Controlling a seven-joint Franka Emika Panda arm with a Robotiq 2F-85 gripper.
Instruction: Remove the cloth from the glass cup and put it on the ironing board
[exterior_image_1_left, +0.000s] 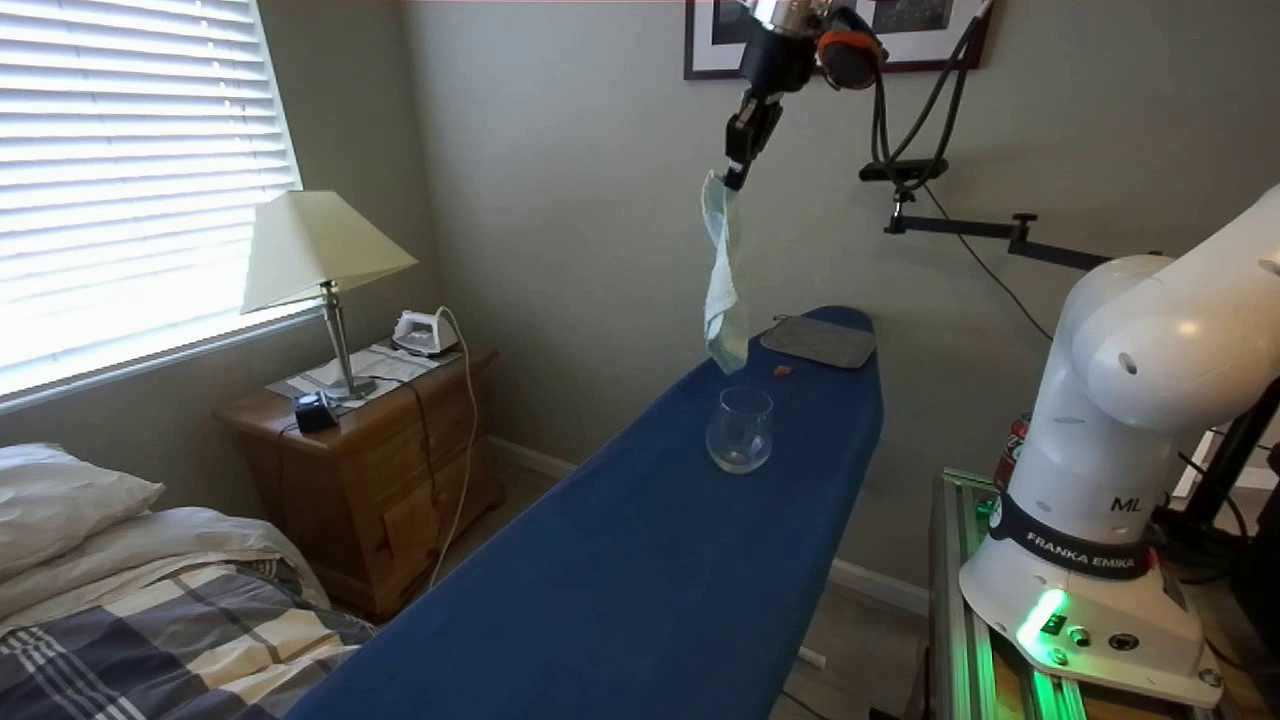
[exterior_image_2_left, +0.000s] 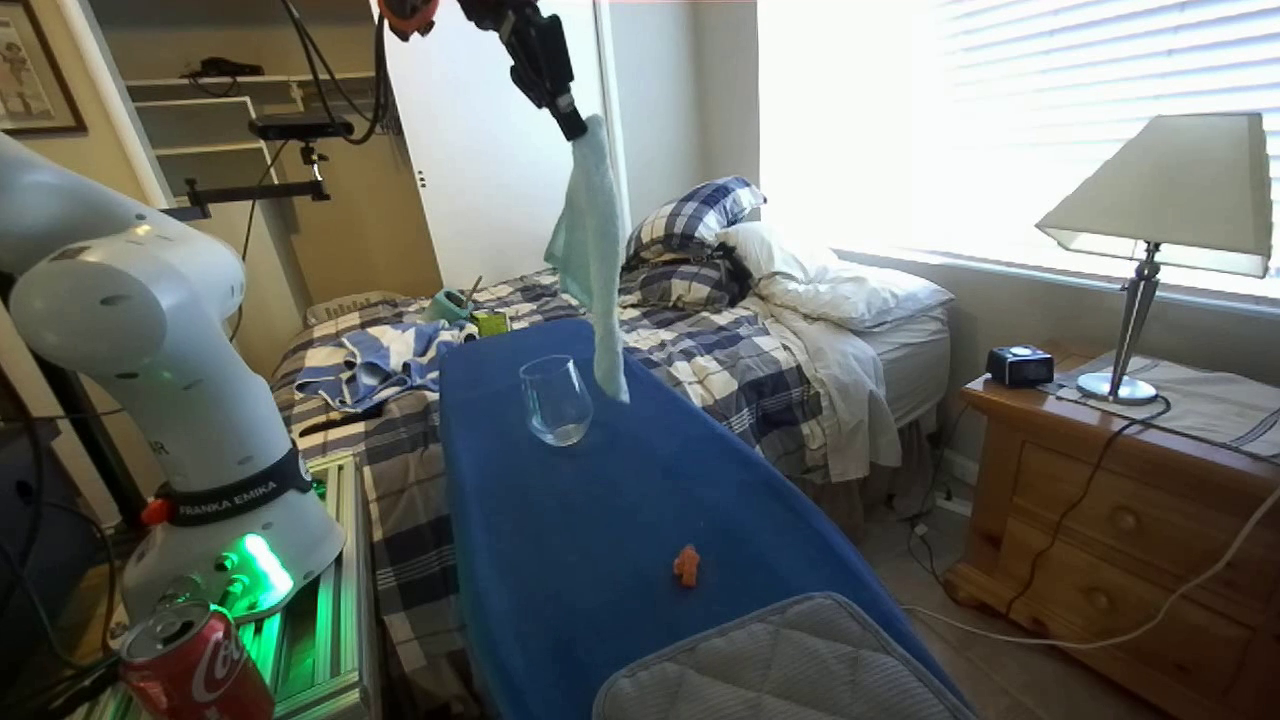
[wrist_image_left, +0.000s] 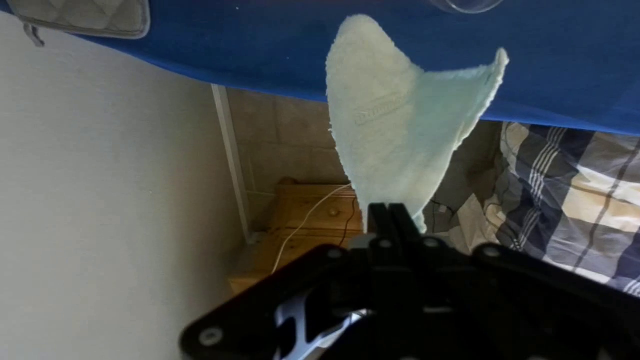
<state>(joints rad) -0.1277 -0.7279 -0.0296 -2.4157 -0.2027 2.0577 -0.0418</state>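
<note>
My gripper (exterior_image_1_left: 735, 180) is high above the ironing board, shut on one end of the pale mint cloth (exterior_image_1_left: 725, 285). The cloth hangs down from the fingertips in both exterior views, lengthwise and partly folded (exterior_image_2_left: 598, 240). In the wrist view the cloth (wrist_image_left: 387, 125) spreads out beyond the closed fingers (wrist_image_left: 389, 206). The clear glass cup (exterior_image_1_left: 740, 430) stands upright and empty on the blue ironing board (exterior_image_1_left: 620, 600). It also shows in an exterior view (exterior_image_2_left: 557, 400), with the cloth beside it and apart from it. Only a curved edge of the glass shows in the wrist view (wrist_image_left: 470, 5).
A grey quilted pad (exterior_image_2_left: 780, 665) lies at one end of the board. A small orange object (exterior_image_2_left: 686, 566) lies between pad and glass. A wooden nightstand (exterior_image_1_left: 370, 490) with a lamp (exterior_image_1_left: 325, 250) and an iron (exterior_image_1_left: 424, 333), and a bed (exterior_image_2_left: 690, 370), stand beside the board.
</note>
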